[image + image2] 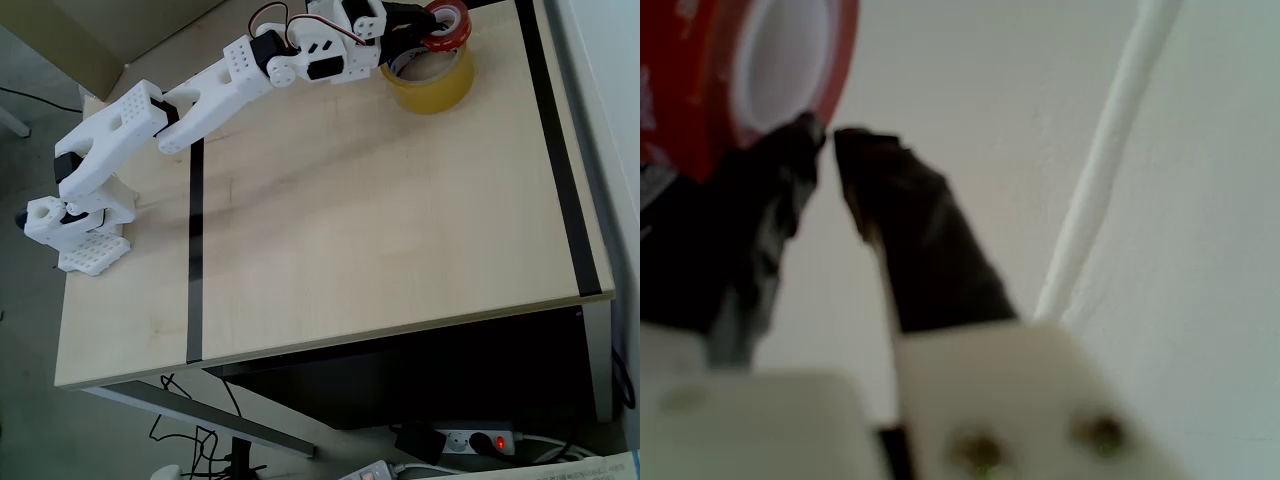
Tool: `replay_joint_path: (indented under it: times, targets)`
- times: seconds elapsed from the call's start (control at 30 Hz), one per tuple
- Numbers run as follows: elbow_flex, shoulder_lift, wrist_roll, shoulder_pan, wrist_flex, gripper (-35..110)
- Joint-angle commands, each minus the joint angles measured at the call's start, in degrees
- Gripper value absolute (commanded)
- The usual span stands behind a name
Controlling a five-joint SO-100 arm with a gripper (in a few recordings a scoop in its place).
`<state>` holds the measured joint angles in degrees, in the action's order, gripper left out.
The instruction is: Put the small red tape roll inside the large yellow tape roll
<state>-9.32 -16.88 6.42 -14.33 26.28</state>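
arm (200,100): white printed segments, perforated, black servos
cables (275,20): red, black, white
gripper (830,145): black fingers, white mount, two screws

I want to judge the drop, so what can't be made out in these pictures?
- Overhead view: the jaws' shut tips beside the small red tape roll are hidden by the gripper.
- Overhead view: the large yellow tape roll has its hole partly covered by the arm.
- Wrist view: the red roll's core marks are blurred.

Black claw (828,140) is shut beside the small red tape roll (700,70) rim
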Motion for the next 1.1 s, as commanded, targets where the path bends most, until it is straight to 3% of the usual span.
replay_joint_path:
  times: [0.0,1.07]
  targets:
    - [3.3,-4.0,0.5,0.4,0.6,0]
    - [5.1,-5.6,0.5,-0.7,5.4,0]
